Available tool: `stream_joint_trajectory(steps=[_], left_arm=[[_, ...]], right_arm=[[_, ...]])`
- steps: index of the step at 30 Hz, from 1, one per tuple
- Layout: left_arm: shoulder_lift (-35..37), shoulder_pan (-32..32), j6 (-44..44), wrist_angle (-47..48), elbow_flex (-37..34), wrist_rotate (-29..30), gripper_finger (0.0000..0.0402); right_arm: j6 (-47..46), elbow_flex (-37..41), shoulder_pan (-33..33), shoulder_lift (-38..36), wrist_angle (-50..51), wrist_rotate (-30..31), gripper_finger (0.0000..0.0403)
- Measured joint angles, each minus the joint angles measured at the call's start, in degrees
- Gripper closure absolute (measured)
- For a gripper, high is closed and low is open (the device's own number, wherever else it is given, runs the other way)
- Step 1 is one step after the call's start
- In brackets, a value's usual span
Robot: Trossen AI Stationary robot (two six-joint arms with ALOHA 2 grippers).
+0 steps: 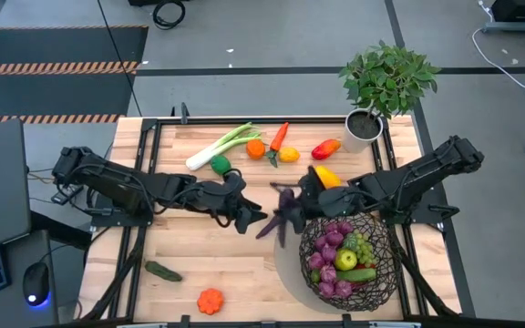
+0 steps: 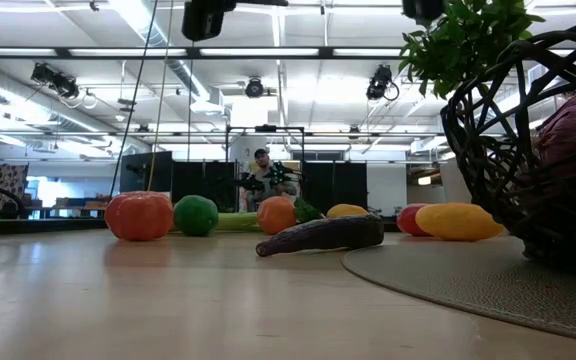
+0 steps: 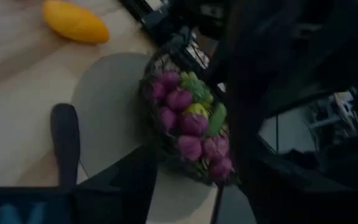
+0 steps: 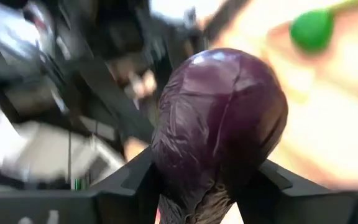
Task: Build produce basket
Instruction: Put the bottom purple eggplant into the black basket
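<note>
**Right gripper clamps a purple eggplant beside the basket**

The right gripper (image 1: 292,202) is closed on a dark purple eggplant (image 4: 219,124); in the right wrist view the glossy, wrinkled vegetable sits pinched between the two dark fingers, filling the gap. From above, the eggplant hangs near the table's middle, just off the basket's rim.

The left gripper (image 1: 244,217) hovers close by, facing the right one; its fingers are open.

The basket (image 1: 383,273), a round bowl of dark woven wire, sits on a grey round mat (image 1: 285,264) at the table's front right. It holds purple pieces, green grapes, a yellow-green apple and a cucumber.

Farther out lie a leek (image 1: 221,146), lime (image 1: 220,164), orange (image 1: 256,148), carrot (image 1: 279,138), a small cucumber (image 1: 163,271) and an orange pumpkin (image 1: 210,301). A potted plant (image 1: 386,87) stands at the back right corner.

No writing is readable.
</note>
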State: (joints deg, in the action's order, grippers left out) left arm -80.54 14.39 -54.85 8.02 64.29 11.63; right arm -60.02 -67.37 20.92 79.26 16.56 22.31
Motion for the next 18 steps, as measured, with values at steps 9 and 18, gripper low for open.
stream_joint_trajectory(steps=[9, 18], left_arm=[[1.6, 2.6, -1.6, 6.6, 0.0, -1.5, 0.0143], [1.6, 4.6, -1.6, 7.0, 0.0, 2.2, 0.0143]], right_arm=[[-11.7, 0.0, 9.0, -1.7, 24.1, -12.5, 0.0232], [-22.3, 0.0, 20.0, -3.0, 40.6, -22.6, 0.023]])
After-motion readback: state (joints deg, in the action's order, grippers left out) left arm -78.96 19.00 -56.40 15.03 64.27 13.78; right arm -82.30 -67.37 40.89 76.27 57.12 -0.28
